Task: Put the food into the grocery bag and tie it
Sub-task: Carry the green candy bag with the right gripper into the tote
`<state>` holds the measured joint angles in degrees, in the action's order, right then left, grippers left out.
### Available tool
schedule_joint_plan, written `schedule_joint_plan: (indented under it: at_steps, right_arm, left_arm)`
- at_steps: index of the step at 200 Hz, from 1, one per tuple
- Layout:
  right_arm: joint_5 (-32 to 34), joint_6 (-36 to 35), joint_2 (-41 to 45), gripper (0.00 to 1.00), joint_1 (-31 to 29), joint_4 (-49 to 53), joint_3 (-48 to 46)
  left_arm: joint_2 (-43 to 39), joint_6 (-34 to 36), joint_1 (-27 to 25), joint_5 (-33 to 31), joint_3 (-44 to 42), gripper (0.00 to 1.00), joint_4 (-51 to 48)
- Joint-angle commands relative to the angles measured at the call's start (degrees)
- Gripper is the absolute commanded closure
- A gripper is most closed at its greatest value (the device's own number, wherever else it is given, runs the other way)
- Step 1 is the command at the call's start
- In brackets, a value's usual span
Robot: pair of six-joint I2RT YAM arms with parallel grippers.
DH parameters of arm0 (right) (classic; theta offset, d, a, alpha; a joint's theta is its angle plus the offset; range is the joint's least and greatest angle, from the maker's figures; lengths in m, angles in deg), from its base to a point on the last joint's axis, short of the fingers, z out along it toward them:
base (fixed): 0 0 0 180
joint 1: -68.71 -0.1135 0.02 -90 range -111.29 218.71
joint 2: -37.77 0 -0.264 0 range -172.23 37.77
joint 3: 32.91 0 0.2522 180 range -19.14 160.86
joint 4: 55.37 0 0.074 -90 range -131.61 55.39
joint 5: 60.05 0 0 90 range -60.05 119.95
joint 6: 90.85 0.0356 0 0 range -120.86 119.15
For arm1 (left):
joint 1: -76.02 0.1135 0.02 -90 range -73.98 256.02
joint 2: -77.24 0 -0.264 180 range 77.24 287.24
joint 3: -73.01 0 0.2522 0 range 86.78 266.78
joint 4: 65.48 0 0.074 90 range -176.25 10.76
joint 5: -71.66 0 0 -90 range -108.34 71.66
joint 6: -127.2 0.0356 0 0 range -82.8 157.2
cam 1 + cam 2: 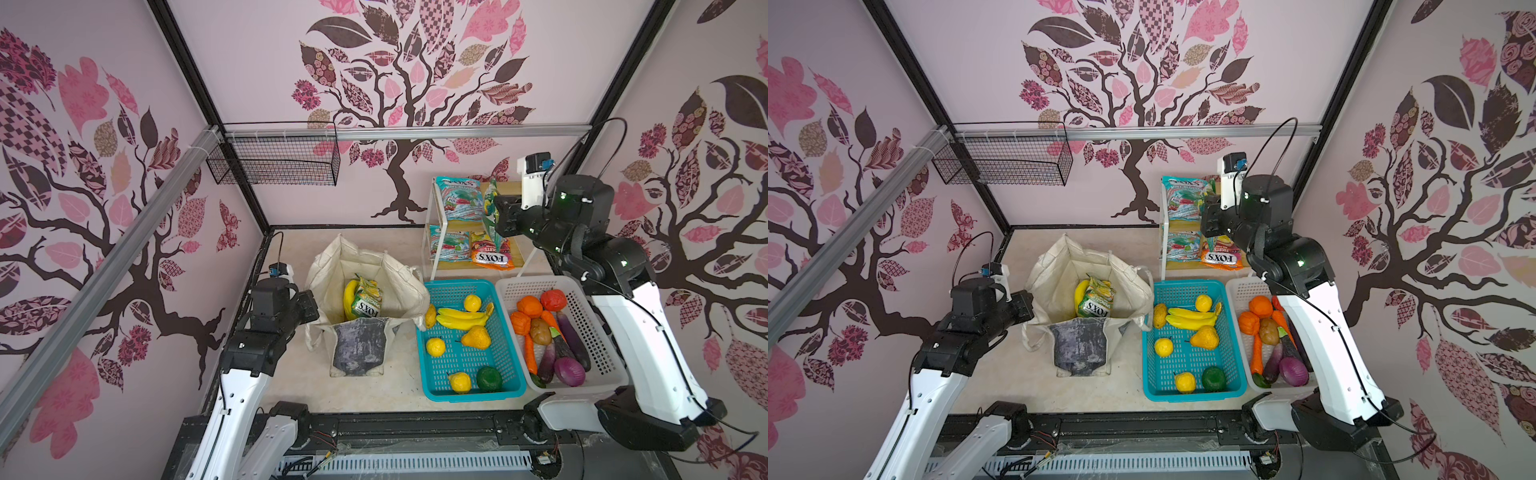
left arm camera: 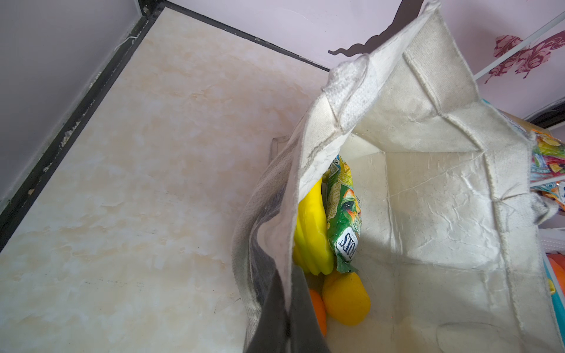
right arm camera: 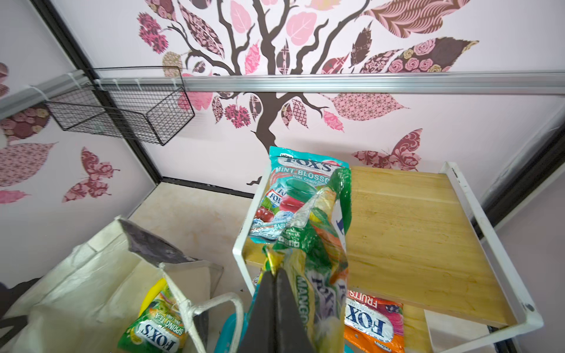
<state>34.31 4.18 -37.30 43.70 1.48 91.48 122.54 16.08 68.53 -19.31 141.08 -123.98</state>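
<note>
While the left gripper (image 2: 287,305) pinches the limp canvas grocery bag (image 2: 428,214), the right gripper (image 3: 275,281) clamps a crinkly green packet (image 3: 318,244).

Teal packet (image 3: 287,195) reads FOX'S MINT BLOSSOM (OVAL CANDY), green packet (image 3: 156,324) SPRING TEA, orange packet (image 3: 376,324) FRUITS.

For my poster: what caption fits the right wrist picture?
Right claw pinching a green sweet packet by the wooden shelf.

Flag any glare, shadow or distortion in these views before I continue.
In both top views wide-angle stretch makes the corner post lean; sharp otherwise. Left wrist view: a bright patch inside the grocery bag, shadow beside it. Right wrist view: glare streaks on the green packet; the right hand looks soft, close to the lens.
</note>
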Motion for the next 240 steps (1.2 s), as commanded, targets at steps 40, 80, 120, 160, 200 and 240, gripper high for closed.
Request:
schedule_joint_plan:
  at_steps: [40,80,120,160,200,240]
  right_arm:
    - [-9.71,3.65,3.87,1.0,-0.33,0.16,0.77]
    - [-22.42,6.76,4.59,1.0,-0.91,-3.12,-2.99]
    - [-19.09,6.85,3.72,1.0,-11.47,-5.31,-5.46]
    - [-15.92,6.55,-1.1,1.0,-19.14,-7.51,-6.28]
    - [-16.34,3.53,-9.9,1.0,-24.19,-9.47,-4.03]
    - [-17.35,2.69,-19.04,1.0,-24.3,-9.43,-1.22]
  left_arm:
    - [-0.4,0.54,0.25,0.45,-0.82,1.0,0.77]
    - [-0.35,0.51,0.28,0.55,-0.87,1.0,0.7]
    - [-0.11,0.48,0.26,0.5,-0.84,1.0,0.61]
    - [-0.21,0.55,0.28,0.36,-0.86,1.0,0.61]
    - [-0.53,0.52,0.23,0.55,-0.95,1.0,0.83]
    - [-0.61,0.65,0.28,1.14,-1.04,1.0,0.96]
